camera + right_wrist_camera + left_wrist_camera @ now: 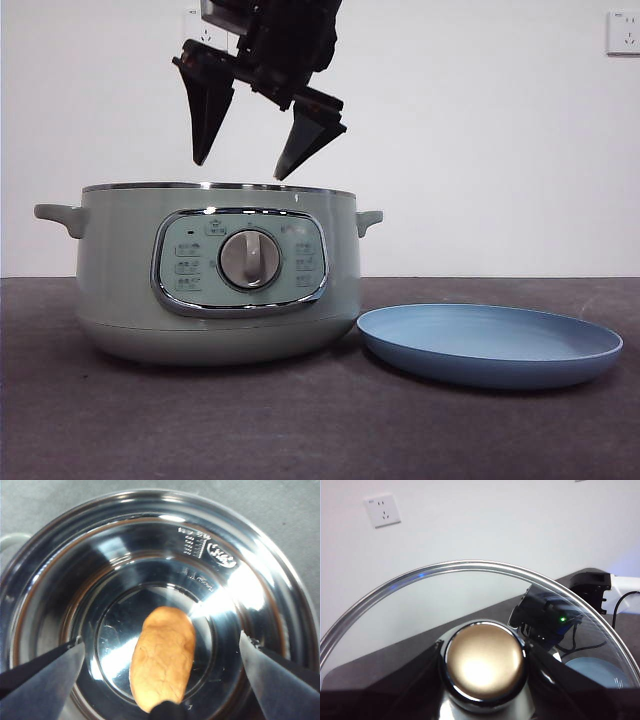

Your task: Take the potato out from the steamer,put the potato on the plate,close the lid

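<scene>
Our right gripper (240, 162) hangs with its jaws spread wide and empty just above the open mouth of the steamer (120, 290); in the right wrist view the two jaw tips stand on either side of the pot's bowl, well clear of anything. Our left gripper (482, 680) has its jaws closed on the knob of the lid (410, 610), which it holds up off the pot, out of the front view.

We judge the first step to be in hand: the lid is off, and the reach for the potato is not yet made.

The desk (300, 430) carries the steamer on one side and the plate (490, 345) just beside it, near the pot's foot but seemingly not touching. The plate lies bare. The potato (162, 657) lies on the shiny floor of the steamer's bowl, roughly at its middle, between the open jaws as the right wrist camera sees them.

The next move, as we read it, calls for a straight descent into the bowl, keeping the jaws off the chrome rim, then closing across the potato's narrow width. The skin looks slightly rough, so grip should be fair, but the rounded shape on slick metal could roll or skid if one jaw touches first.
</scene>
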